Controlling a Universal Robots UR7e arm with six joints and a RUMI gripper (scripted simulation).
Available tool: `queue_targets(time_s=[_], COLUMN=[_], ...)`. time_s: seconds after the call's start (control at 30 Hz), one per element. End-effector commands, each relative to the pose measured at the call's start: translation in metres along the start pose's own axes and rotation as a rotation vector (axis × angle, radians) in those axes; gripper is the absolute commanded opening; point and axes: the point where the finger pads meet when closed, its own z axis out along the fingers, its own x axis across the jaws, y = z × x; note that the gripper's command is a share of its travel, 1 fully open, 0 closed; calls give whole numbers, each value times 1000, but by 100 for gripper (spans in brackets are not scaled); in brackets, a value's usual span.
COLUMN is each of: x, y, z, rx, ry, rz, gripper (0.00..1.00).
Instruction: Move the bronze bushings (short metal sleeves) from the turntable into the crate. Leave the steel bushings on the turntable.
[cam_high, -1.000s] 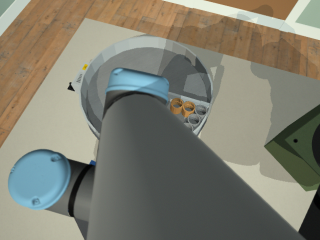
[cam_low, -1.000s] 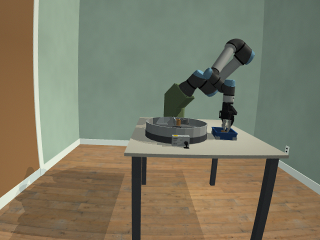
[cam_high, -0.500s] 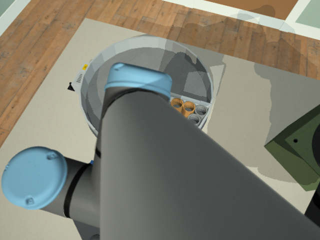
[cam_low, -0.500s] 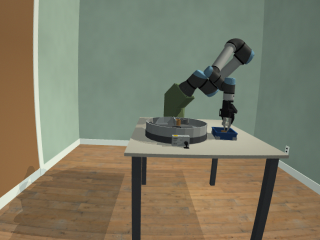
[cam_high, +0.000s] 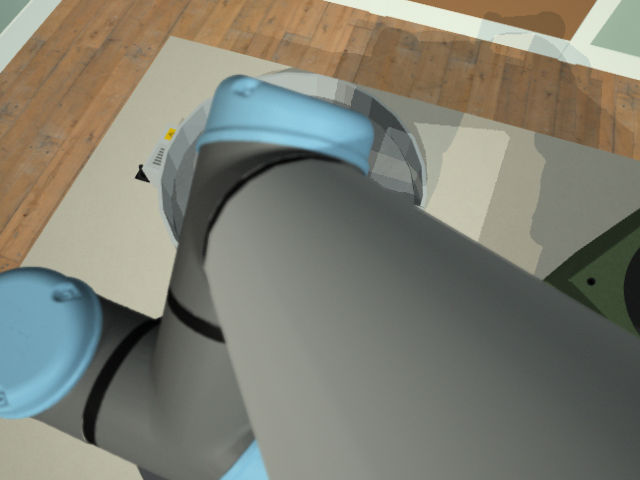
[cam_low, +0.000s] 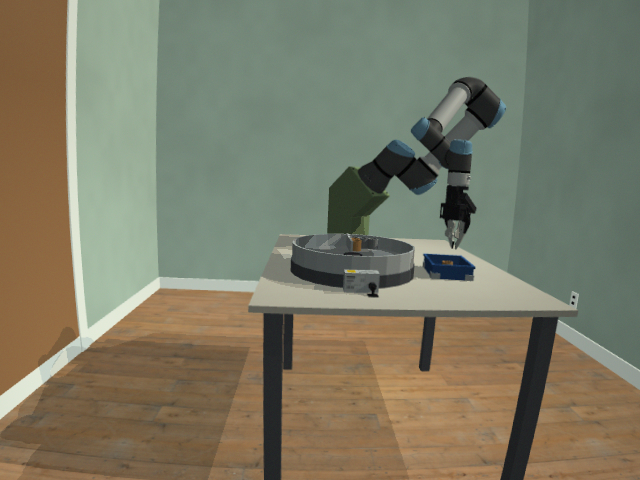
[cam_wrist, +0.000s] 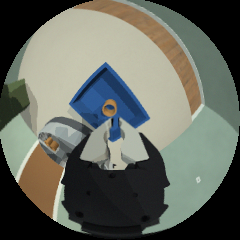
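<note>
open air above crate (cam_low: 448, 266), turntable (cam_low: 352, 258) beside

Round grey turntable (cam_high: 398, 129): mostly hidden behind the grey robot arm (cam_high: 413, 335) in the top view, its contents unseen. Dark green arm pedestal (cam_high: 599, 268): cut by the right edge. Blue plastic crate (cam_low: 448, 266): contents too small to identify from outside.

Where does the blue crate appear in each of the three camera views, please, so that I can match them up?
Top: not in it; the arm fills the part of the frame where it might lie.
Exterior: the blue crate sits on the table right of the turntable, below the gripper.
Wrist: the crate lies centre frame, a bronze bushing inside.
Shared landmark: the turntable, in all three views.
</note>
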Motion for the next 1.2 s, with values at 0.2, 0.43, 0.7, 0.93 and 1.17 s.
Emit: queue_targets(time_s=[0.2, 0.43, 0.7, 0.93, 1.17], x=[-1, -1, -1, -1, -1], y=[0, 0, 0, 0, 0], z=[-32, -36, -36, -36, -36], rx=[4, 4, 4, 4, 4], ry=[-2, -2, -2, -2, -2], rz=[-1, -1, -1, -1, -1], gripper=[6, 6, 6, 6, 6])
